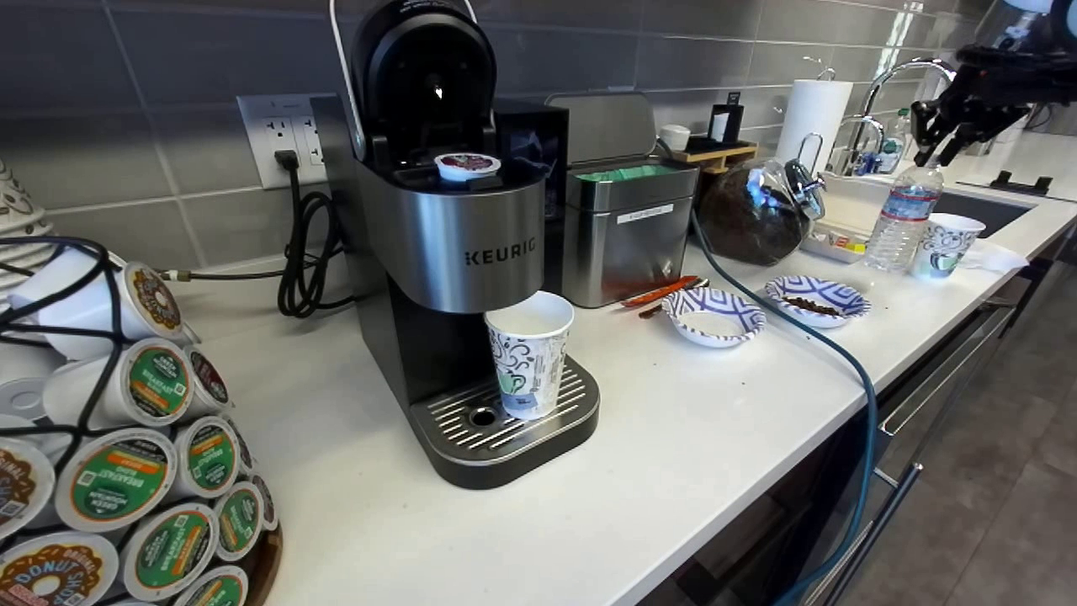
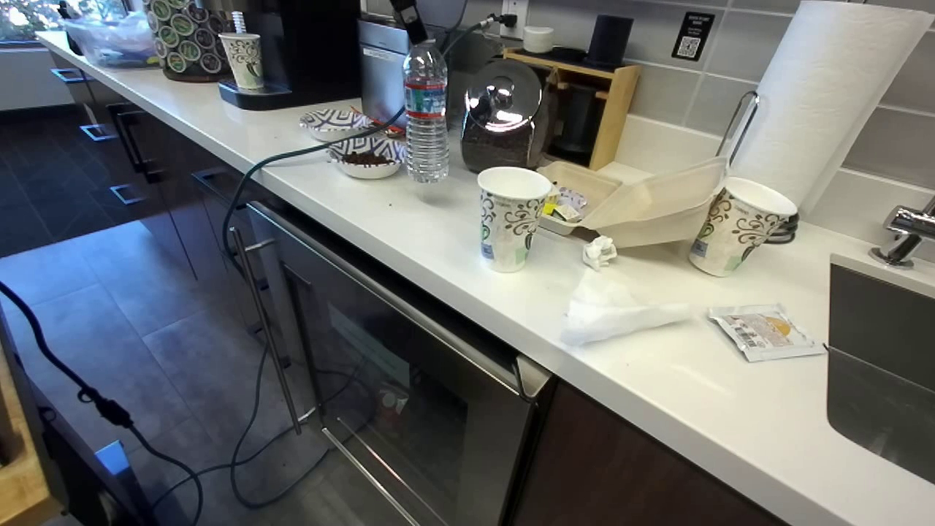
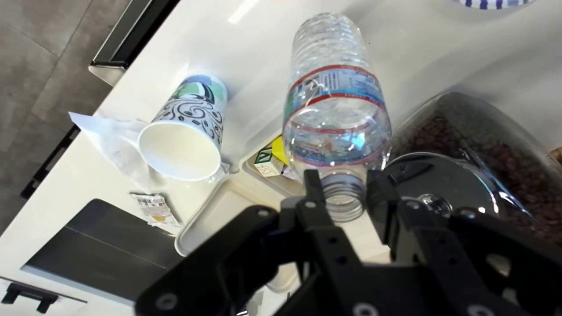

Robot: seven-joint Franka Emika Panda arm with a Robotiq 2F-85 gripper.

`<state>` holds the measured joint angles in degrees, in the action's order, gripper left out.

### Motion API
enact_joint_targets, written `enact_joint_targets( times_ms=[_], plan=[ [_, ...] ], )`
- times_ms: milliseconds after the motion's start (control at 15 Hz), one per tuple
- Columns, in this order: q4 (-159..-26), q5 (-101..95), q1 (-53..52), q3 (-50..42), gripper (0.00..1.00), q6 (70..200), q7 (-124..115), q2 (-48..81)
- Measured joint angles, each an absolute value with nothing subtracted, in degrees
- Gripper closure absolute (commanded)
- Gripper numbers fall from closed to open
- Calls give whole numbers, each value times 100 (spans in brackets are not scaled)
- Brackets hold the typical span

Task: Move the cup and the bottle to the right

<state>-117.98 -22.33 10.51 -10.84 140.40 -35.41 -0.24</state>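
Bottle (image 3: pixel 337 101) upright, its neck between the jaws — these are set no wider than the neck and grip it from both sides; whether its base touches the table (image 2: pixel 460 241) I cannot tell. The cup (image 2: pixel 513 223) stands upright on the table near it, apart. Close to the bottle is a jar (image 2: pixel 502 120); partly behind the cup in an exterior view lies an open container (image 2: pixel 657 208) with small packets (image 2: pixel 566 212) inside. Crumpled paper (image 2: pixel 610 314) is beside the cup. A hose (image 1: pixel 851 362) crosses the table between the bowls (image 1: pixel 740 310) and hangs over the edge.

The bottle is clear plastic, ribbed toward the base, with a red-bordered blue label. The cup is tapered white paper printed with dark swirls. The bowls are round and shallow, blue lines on white. The jar is see-through and rounded, filled with dark brown beans; the container is matte beige, the table glossy.

Such cups number three in an exterior view: this one, a tilted cup (image 2: pixel 741 226) by the paper towel roll (image 2: pixel 833 95), and a third cup (image 2: pixel 245 62) on the coffee machine (image 2: pixel 318 51). Bowls, two — one holding dark bits; jar, one.
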Motion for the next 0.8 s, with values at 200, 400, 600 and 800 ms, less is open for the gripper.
enact_joint_targets(
  times_ms=[200, 400, 600, 800],
  plan=[
    [-11860, -2233, 1046, -1078, 92, 14057, -3759, 61],
    [-11871, -2234, 1044, -1078, 92, 14074, -3874, 196],
    [-11882, -2236, 1027, -1078, 92, 14255, -3960, 337],
    [-11873, -2240, 979, -1078, 44, 14287, -3990, 430]
  ],
)
